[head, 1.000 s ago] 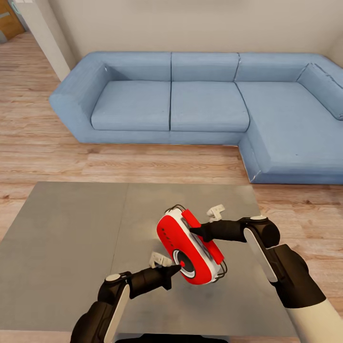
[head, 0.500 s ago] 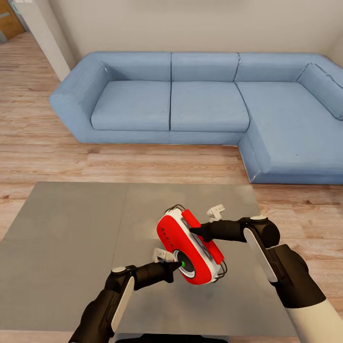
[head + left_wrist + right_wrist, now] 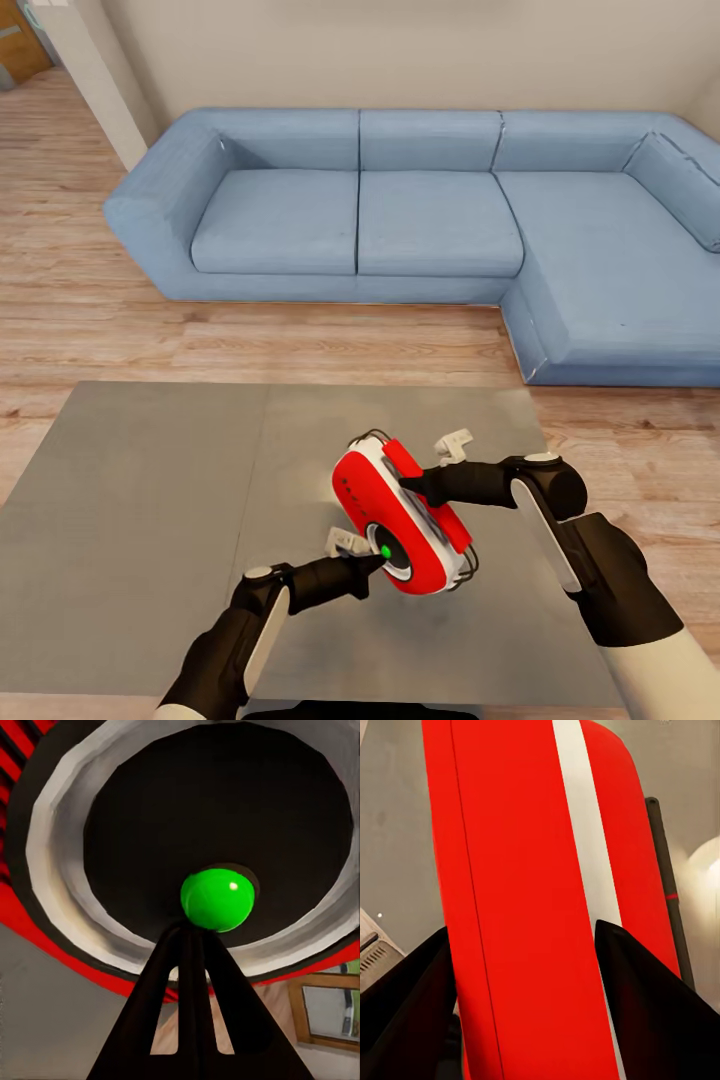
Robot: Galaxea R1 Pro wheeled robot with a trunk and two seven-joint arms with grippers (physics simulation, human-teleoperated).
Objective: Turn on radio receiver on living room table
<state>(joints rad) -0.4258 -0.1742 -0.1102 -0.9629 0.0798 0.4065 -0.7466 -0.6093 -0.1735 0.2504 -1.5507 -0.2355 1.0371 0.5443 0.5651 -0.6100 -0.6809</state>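
Above the table [image 3: 130, 520], right end effector [image 3: 412, 488] grips the radio receiver [image 3: 398, 520].

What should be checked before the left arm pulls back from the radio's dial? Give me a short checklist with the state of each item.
1. Light on the dial of the radio receiver is green: ok.
2. Left gripper tip is at the dial's green light: ok, fingers shut.
3. Right gripper grips the radio receiver on both sides: ok.
4. Radio receiver is held over the table: ok.
5. Radio receiver is level: not ok, tilted.
6. Sound is playing: cannot tell.
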